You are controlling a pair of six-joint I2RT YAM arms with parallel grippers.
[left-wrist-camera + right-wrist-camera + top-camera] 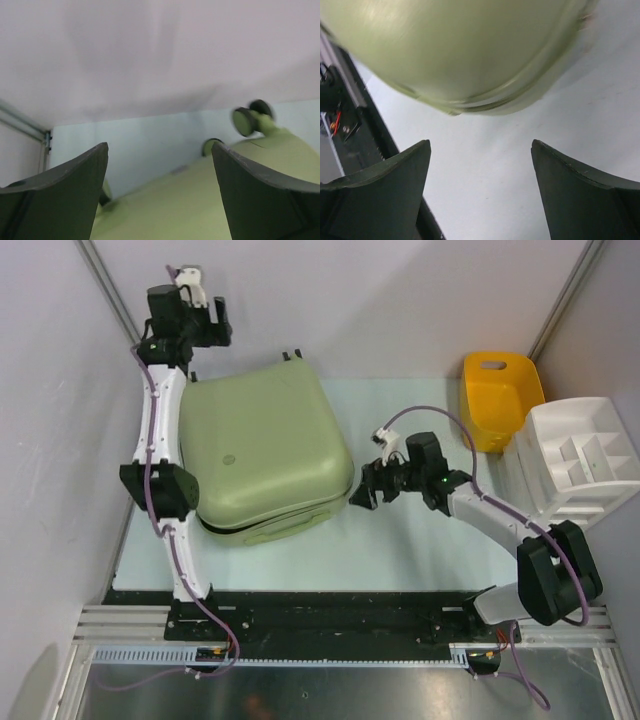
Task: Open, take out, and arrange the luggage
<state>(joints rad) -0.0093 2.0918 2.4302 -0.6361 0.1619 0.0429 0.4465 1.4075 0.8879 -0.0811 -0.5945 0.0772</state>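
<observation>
- The luggage (pixel 265 450), a pale sage-green hard-shell suitcase, lies flat on the table (pixel 420 540), left of the middle, between the two arms.
- Its wheels (pixel 245 121) point toward the far wall, and the round logo (pixel 229 458) faces up on the top shell.
- Along the near edge a dark seam shows between the upper and lower shells; the top view does not tell whether the case is fastened or slightly ajar.
- The left gripper (pixel 218 318) sits beyond the far left corner of the luggage, raised above it and apart from the shell.
- In the left wrist view the left fingers (pixel 65 195) stand wide apart with nothing between them; the green shell lies below and ahead, with the wheels off to the right.
- The right gripper (pixel 360 490) is just beside the right edge of the luggage, near its near right corner, pointing at the shell.
- In the right wrist view the right fingers (pixel 585 195) are spread wide and hold nothing; the rounded green corner fills the upper part of the view, a strip of bare table separating it from the fingertips.
- A yellow tub (pixel 500 395) and a white divided tray (pixel 580 455) stand at the far right of the table, well apart from the luggage.
</observation>
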